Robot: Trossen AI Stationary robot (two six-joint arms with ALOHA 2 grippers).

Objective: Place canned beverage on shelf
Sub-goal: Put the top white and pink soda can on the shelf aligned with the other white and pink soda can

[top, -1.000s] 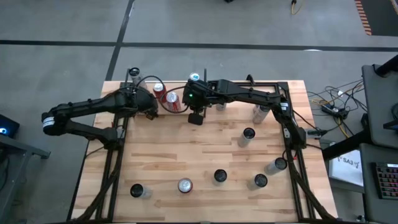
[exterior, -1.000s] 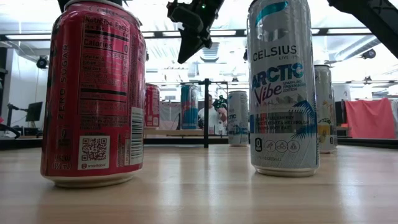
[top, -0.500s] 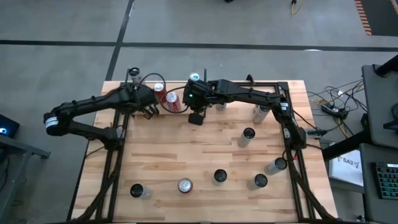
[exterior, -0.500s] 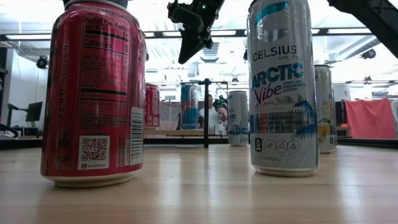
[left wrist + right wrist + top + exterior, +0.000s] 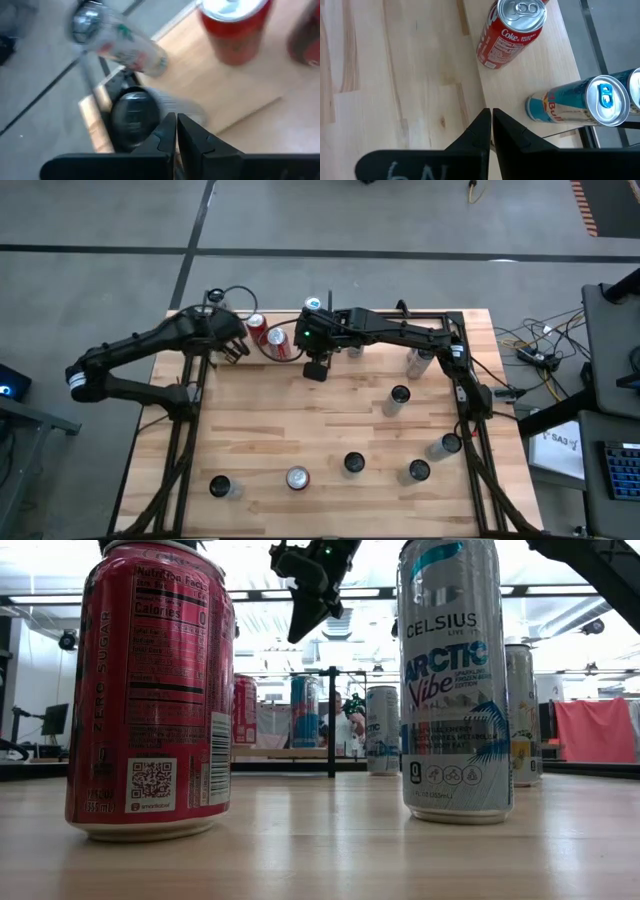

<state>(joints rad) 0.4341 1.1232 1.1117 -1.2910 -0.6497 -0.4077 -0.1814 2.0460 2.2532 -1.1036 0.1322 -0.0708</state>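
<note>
Both arms at desk's far edge, nothing held.
Desk [image 5: 330,430] carries scattered cans; shelf [image 5: 530,70] at far left holds Coke can [image 5: 512,31]; left gripper [image 5: 236,350], right gripper [image 5: 316,370] both pressed together, empty.

My left claw [image 5: 236,350] hangs closed over the counter's [image 5: 330,440] far left corner, beside two cans [image 5: 268,337] standing on the shelf [image 5: 262,360] at the far edge. My right claw [image 5: 316,370], closed and empty, sits just right of those cans, near the far edge's middle. Four cans [image 5: 297,477] stand along the near edge, and three more [image 5: 399,398] toward the right edge.
</note>
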